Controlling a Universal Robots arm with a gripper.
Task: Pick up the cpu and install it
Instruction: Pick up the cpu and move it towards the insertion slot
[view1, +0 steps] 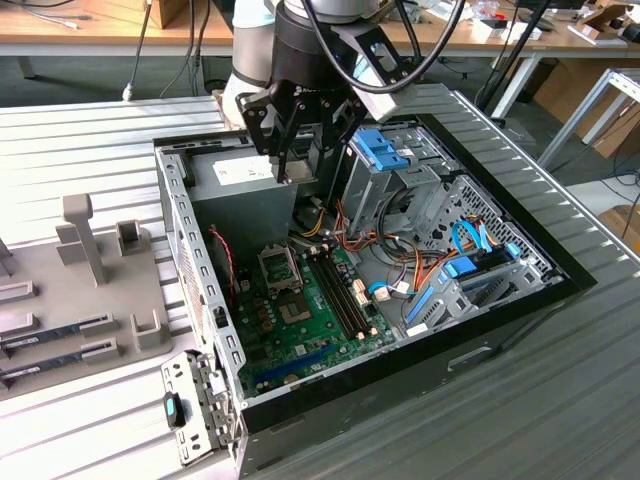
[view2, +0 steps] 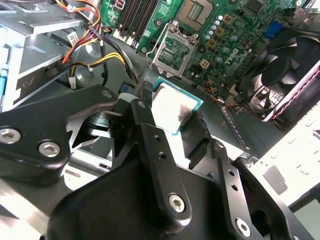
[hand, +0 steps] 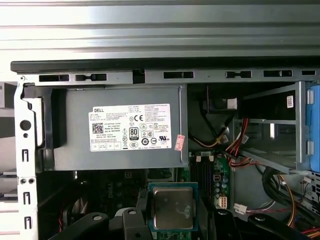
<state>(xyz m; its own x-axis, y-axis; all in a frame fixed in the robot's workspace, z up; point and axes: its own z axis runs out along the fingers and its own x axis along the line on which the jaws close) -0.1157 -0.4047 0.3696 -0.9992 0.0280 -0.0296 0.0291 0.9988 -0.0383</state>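
The cpu (view2: 174, 106), a small flat square chip with a silver-grey top and a thin green rim, is clamped between the two black fingers of my gripper (view2: 172, 109). In the first wrist view the cpu (hand: 172, 206) hangs level in the gripper (hand: 172, 210), just off the grey power-supply box (hand: 120, 127). In the exterior view the gripper (view1: 297, 172) hovers above the open computer case, over the edge of the power supply (view1: 240, 185). The motherboard's open socket with its raised metal frame (view2: 172, 50) lies below and ahead, apart from the chip; it also shows as the socket (view1: 280, 265).
Bundles of red, yellow and orange cables (view1: 345, 235) run beside the gripper. A blue drive cage (view1: 385, 150) stands close on the exterior view's right. Memory slots (view1: 345, 295) lie past the socket, a black fan (view2: 282, 70) at the case wall. A grey parts fixture (view1: 90, 290) sits outside.
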